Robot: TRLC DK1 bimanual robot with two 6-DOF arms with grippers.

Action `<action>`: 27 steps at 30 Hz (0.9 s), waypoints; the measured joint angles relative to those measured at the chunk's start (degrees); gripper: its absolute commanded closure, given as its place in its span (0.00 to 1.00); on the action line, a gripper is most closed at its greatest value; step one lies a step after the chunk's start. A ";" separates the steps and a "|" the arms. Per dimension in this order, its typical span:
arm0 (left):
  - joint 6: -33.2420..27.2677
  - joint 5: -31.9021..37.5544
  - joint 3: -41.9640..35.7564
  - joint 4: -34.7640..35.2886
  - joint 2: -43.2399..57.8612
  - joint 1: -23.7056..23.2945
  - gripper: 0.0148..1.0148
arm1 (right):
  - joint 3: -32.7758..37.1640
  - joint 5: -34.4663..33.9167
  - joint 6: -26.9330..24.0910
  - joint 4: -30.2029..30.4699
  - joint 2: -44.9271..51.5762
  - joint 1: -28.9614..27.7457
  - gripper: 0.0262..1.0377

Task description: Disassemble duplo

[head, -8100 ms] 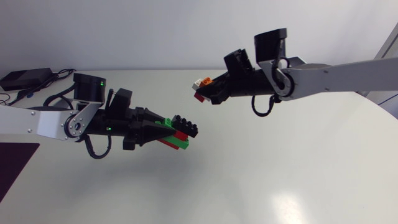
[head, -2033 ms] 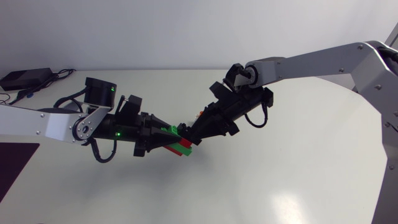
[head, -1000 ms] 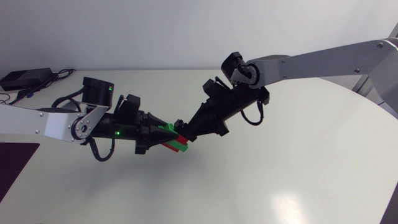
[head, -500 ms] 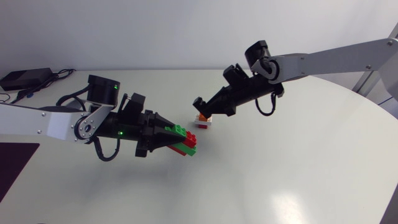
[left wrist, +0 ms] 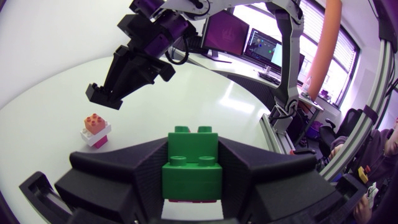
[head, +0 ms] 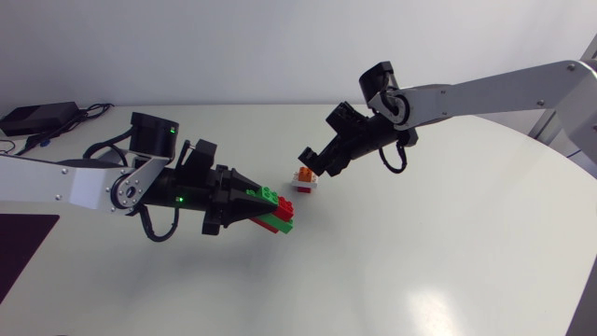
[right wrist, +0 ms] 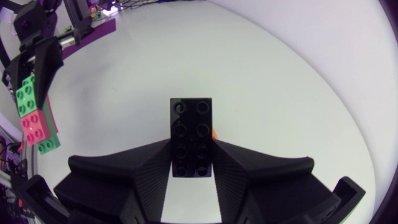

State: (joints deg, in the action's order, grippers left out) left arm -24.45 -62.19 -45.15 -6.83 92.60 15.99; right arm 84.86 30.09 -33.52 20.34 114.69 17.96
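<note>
My left gripper [head: 259, 207] is shut on a stack of green and red duplo bricks [head: 277, 211], held a little above the table. In the left wrist view the top green brick [left wrist: 189, 163] sits between the fingers. My right gripper [head: 313, 161] hangs up and to the right of that stack, shut on a flat black brick [right wrist: 191, 135], which also shows in the left wrist view as the black brick [left wrist: 101, 96]. Below the right gripper a small orange, white and red stack [head: 304, 180] stands on the table [head: 420, 252]; the left wrist view shows this small stack [left wrist: 94, 129] too.
A black box with cables [head: 37, 118] lies at the table's far left corner. A dark purple mat [head: 19, 252] lies at the left edge under my left arm.
Earlier my right gripper was pressed against the left gripper's stack. It has since pulled away with the black brick and come down toward the small stack. The left arm has barely moved.
</note>
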 measured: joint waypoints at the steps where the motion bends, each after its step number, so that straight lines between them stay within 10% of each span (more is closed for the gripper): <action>1: 0.02 0.00 0.00 0.02 0.00 0.00 0.99 | 0.04 -2.19 0.22 0.00 0.46 0.11 0.83; 17: 0.00 0.00 0.00 0.00 0.00 0.00 0.99 | 5.66 -16.76 1.62 3.02 8.48 1.57 0.75; 21: 0.00 0.00 0.00 0.00 0.00 0.00 0.99 | 5.68 -17.11 1.60 3.50 8.59 1.62 0.53; 27: 0.00 0.00 0.00 0.00 0.00 0.00 0.99 | 5.68 -18.16 1.60 3.80 8.59 1.73 0.48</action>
State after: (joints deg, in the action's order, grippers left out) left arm -24.45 -62.19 -45.15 -6.83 92.60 15.99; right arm 90.54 11.92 -31.92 24.14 123.28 19.68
